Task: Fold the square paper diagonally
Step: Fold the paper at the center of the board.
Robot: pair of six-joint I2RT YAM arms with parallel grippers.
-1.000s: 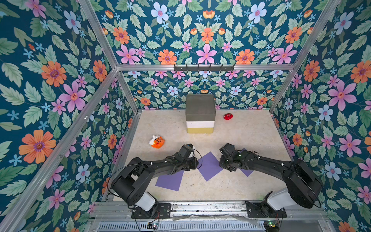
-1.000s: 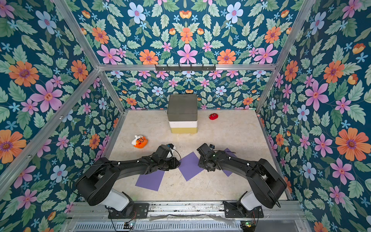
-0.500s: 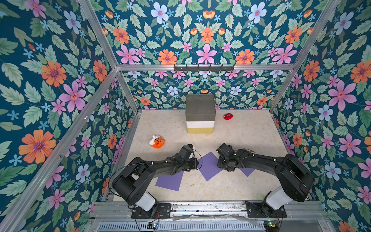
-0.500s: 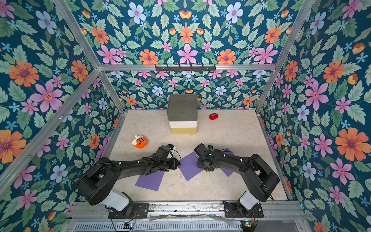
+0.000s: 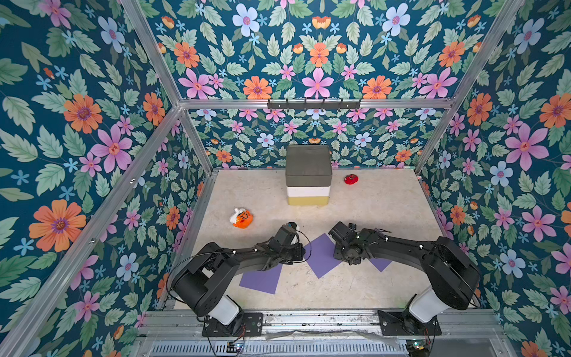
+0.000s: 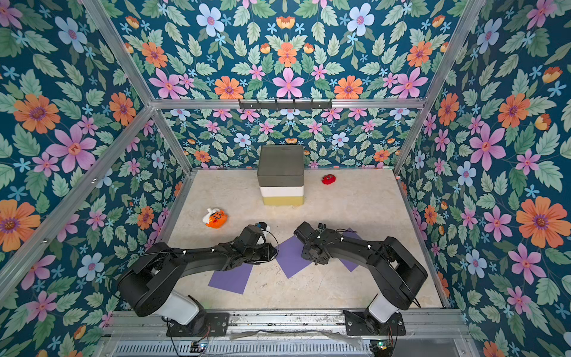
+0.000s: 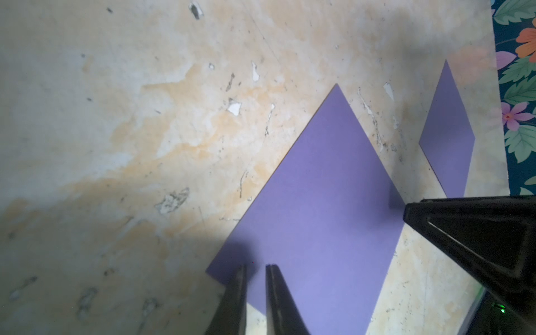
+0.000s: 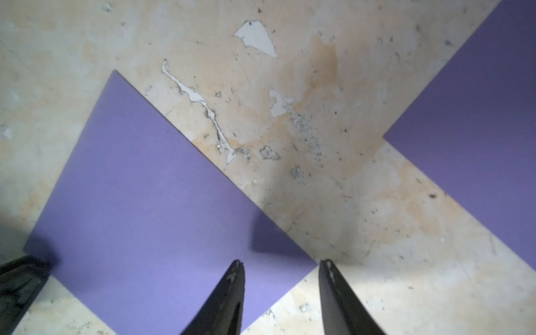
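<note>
Orange toy: an orange toy [image 5: 242,218] lies on the table [image 5: 370,210], well apart from the work, near the left wall.
Left sheet: a purple left sheet [image 5: 261,279] lies flat near the front; my left arm passes over its far edge.
Left gripper: my left gripper [image 7: 256,268] is low at the left corner of the square paper [image 5: 321,256].
Left jaws: nearly together, with only a slim gap. They clamp nothing that I can see.
Left fingers vs paper: in the left wrist view, both fingers [image 7: 235,295] are over the purple, just inside that corner. The corner's point shows past one of them, and the sheet looks flat there. I cannot tell whether the tips press on it.
Stacked box: a stacked box [image 5: 308,174], grey over white over yellow, stands at the back.
Square paper: it lies flat and unfolded, between my two grippers and turned like a diamond. One corner points to the back wall, one to the front.
Right gripper: my right gripper [image 8: 282,264] is low at the paper's right corner, opposite my left one.
Right jaws: clearly apart and holding nothing.
Right fingers vs paper: in the right wrist view, one of the fingers [image 8: 229,290] is over the purple and the other over bare table. The corner's point lies between the two tips.
Red toy: a small red toy [image 5: 351,179] sits beside the box, far back.
Right sheet: a purple right sheet [image 5: 381,264] is mostly hidden under my right arm.
</note>
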